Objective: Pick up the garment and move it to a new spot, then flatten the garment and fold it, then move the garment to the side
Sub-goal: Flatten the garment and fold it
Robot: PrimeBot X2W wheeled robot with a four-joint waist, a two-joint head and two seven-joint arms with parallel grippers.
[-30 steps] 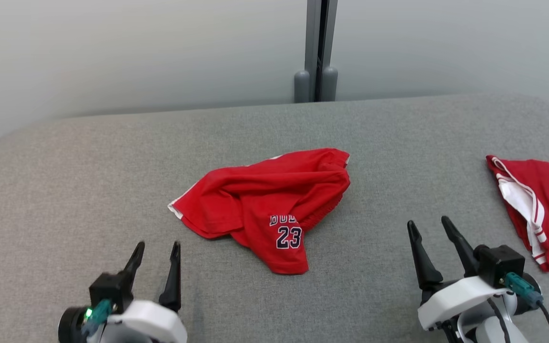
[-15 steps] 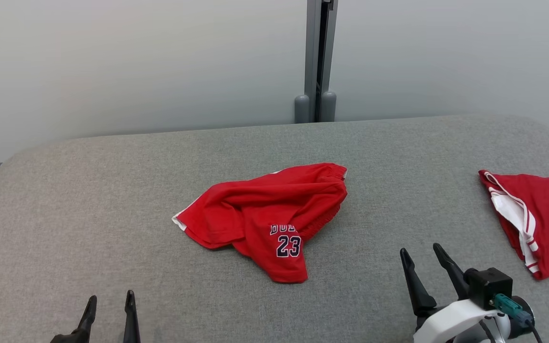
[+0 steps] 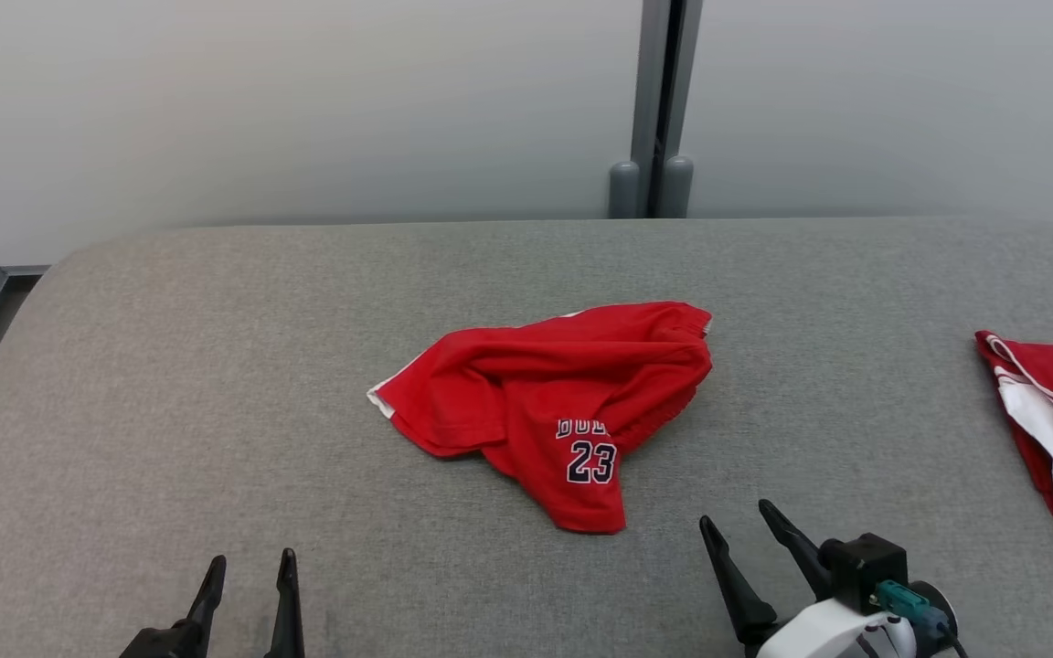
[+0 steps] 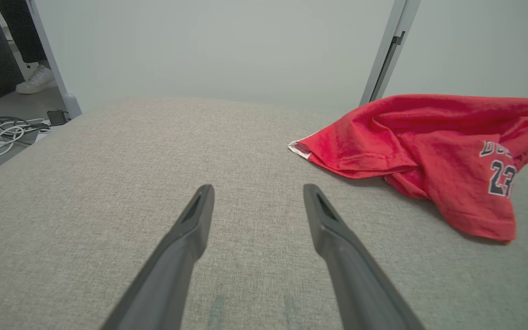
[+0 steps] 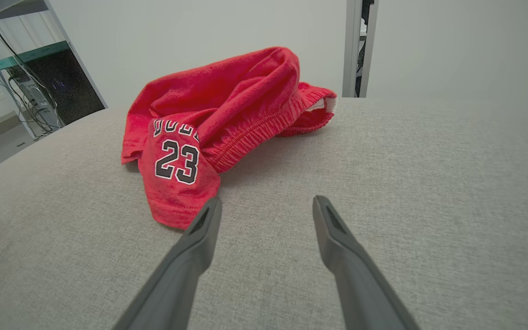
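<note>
you're looking at a wide grey fabric-covered bench (image 3: 170,366) with rounded corners, set against a pale wall (image 3: 307,100). the garment (image 3: 526,393), a pair of red shorts with "23" in dark numerals on one leg, lies crumpled near the middle of the bench. that leg points toward the robot, and a white-trimmed edge shows at the garment's left. a second red garment (image 3: 1052,402) with white stripes lies well apart at the bench's right edge, partly cut off. your right end effector (image 3: 735,512) is just right of the numbered leg's hem, fingers spread apart and holding nothing. your left end effector (image 3: 251,557) is low at the near left, well clear of the shorts, fingers likewise apart and empty. a grey post (image 3: 659,91) stands behind the bench.
</note>
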